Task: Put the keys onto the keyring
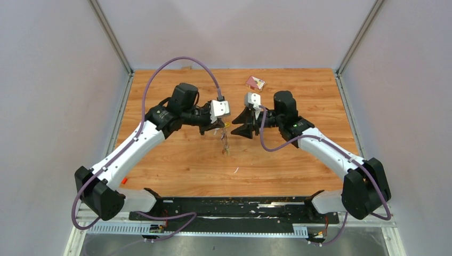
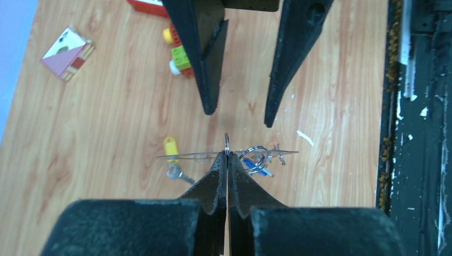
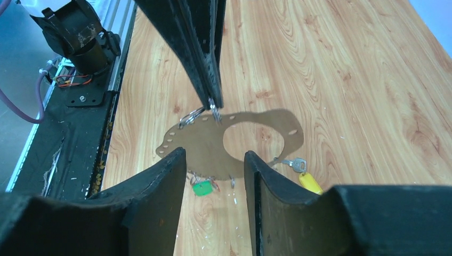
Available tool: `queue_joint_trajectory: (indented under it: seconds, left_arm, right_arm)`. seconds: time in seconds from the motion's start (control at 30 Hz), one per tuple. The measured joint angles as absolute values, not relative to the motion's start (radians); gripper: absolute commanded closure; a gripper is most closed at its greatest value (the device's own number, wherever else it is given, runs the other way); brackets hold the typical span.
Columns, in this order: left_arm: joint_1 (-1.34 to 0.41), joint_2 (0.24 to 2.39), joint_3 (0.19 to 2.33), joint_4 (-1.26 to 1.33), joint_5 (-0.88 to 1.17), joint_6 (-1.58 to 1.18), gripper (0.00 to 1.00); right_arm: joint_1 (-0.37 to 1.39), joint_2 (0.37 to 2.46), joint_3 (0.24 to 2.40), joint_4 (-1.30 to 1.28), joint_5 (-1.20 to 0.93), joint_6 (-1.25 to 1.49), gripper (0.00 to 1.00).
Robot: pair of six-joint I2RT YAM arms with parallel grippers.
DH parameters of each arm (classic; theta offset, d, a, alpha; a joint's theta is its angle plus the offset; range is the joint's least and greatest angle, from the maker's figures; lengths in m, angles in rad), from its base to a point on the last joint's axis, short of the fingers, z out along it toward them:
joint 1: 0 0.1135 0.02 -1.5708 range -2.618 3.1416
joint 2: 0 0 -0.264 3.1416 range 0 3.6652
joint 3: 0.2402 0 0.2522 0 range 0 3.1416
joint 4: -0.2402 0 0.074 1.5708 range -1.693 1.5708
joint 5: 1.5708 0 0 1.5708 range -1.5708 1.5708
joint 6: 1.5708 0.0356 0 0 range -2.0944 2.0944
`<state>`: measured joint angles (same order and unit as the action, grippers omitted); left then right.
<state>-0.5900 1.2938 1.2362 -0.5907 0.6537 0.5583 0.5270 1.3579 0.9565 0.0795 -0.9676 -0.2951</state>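
Since the keyring [image 3: 200, 144] is a thin, flat plastic loop, I judge it light, stiff and slippery. It will not bend under a pinch, but it could pivot or slide between smooth fingers, so the best hold is squarely across both faces of the flat band near the outer edge. It hangs in the air above the counter [image 3: 346, 80], between the two arms, and shows edge-on as a hairline from the left wrist. The left claw [image 2: 227, 159] is clenched on that band at the rim, its fingers pressed together with only the sheet between them. The right claw [image 3: 214, 156] is released; its fingers stand apart with nothing between them and touch nothing, the tips close to the loop's near edge. The yellow-tagged key [image 3: 301, 172] shows just past the loop's edge; whether it hangs from the loop or lies on the counter I cannot tell. It looks tiny and light, so the plastic tag is probably the easier grip. A green tag [image 3: 201, 188] shows below the loop.
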Motion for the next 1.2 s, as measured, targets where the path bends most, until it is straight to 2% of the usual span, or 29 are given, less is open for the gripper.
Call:
queue_joint_trajectory:
  seconds: [0.17, 0.37, 0.7, 0.97, 1.2]
  left_arm:
    - [-0.634, 1.328, 1.366, -0.741, 0.509, 0.567, 1.00]
    - [-0.688, 1.362, 1.395, -0.843, 0.434, 0.564, 1.00]
    - [-0.707, 1.377, 1.395, -0.868, 0.463, 0.535, 1.00]
    - [-0.707, 1.377, 1.393, -0.855, 0.487, 0.522, 1.00]
    - [-0.707, 1.377, 1.377, -0.842, 0.497, 0.520, 1.00]
  right_arm:
    - [0.527, 1.358, 0.957, 0.070, -0.967, -0.297, 0.58]
    - [0.530, 1.359, 0.957, 0.082, -0.982, -0.273, 0.63]
    - [0.556, 1.385, 0.957, 0.111, -1.028, -0.255, 0.66]
    - [0.564, 1.393, 0.957, 0.112, -1.054, -0.254, 0.77]
    - [0.569, 1.400, 0.957, 0.113, -1.054, -0.252, 0.82]
